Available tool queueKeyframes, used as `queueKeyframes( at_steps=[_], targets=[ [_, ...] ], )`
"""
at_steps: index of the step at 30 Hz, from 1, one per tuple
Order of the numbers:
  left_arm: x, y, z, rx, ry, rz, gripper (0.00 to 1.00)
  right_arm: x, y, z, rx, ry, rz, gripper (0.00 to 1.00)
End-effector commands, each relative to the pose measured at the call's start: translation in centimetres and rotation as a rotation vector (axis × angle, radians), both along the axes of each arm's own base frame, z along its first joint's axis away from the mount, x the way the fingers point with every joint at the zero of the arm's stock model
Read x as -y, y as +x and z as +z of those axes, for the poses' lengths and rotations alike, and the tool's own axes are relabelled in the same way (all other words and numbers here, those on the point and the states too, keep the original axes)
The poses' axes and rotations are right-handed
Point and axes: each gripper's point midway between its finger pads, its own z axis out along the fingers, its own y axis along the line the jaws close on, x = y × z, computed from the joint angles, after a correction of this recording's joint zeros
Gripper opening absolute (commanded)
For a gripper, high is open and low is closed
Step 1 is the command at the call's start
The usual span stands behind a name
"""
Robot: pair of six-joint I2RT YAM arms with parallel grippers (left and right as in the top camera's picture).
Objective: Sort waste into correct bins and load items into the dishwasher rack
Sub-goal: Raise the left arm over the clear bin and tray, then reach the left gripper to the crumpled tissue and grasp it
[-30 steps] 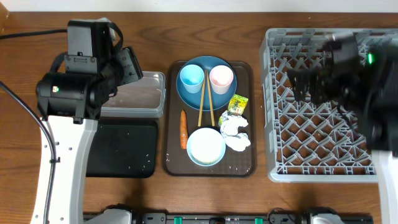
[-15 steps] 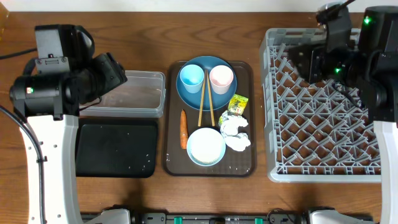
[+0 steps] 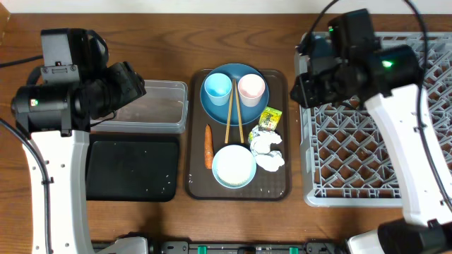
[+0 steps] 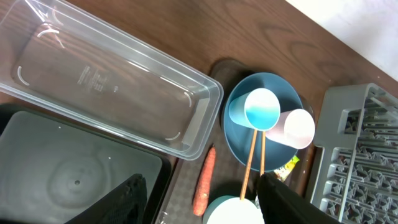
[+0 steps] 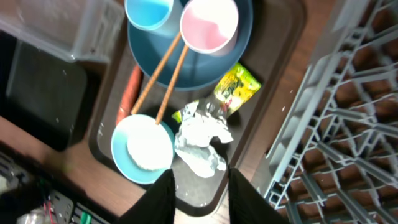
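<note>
On the brown serving tray (image 3: 282, 180) the blue plate (image 3: 244, 106) carries a light-blue cup (image 3: 217, 86), a pink cup (image 3: 251, 87) and the chopsticks (image 3: 230, 113). Below it lie the carrot (image 3: 208, 147), a bowl (image 3: 234, 166) with white inside, the crumpled tissue (image 3: 267, 152) and the wrapper (image 3: 269, 118). My left gripper (image 4: 205, 205) hovers open over the clear tub (image 3: 152, 106) and black tray (image 3: 131, 168), with nothing between its fingers. At the left edge of the grey rack (image 3: 374, 134), above the tissue (image 5: 202, 140), my right gripper (image 5: 202, 199) is open and empty.
Both bins sit left of the serving tray, the clear tub behind the black one. The rack fills the right side of the table and holds nothing that I can see. A narrow strip of bare wood (image 3: 295, 141) separates tray and rack.
The right arm has swung left from over the rack to its left edge beside the tray, and its jaws have narrowed. The left arm drew back left, then stayed still.
</note>
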Motion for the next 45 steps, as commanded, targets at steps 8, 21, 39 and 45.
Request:
queueKeyframes(
  at_steps=[8, 21, 39, 45],
  targets=[
    [4.3, -0.2, 0.1, 0.000, 0.008, -0.145, 0.60, 1.2, 1.3, -1.2, 0.003, -0.085, -0.034, 0.38],
    [18.5, 0.2, -5.4, -0.076, 0.061, -0.581, 0.59, 12.6, 6.3, -0.5, 0.108, -0.215, -0.432, 0.57],
    [30.4, -3.8, -16.8, -0.249, 0.203, -0.971, 0.59, 21.0, 8.1, 0.6, 0.171, -0.173, -0.664, 0.66],
    [31.1, -4.6, -19.5, -0.309, 0.229, -1.006, 0.59, 21.0, 8.1, 0.6, 0.170, -0.173, -0.664, 0.66]
  ],
)
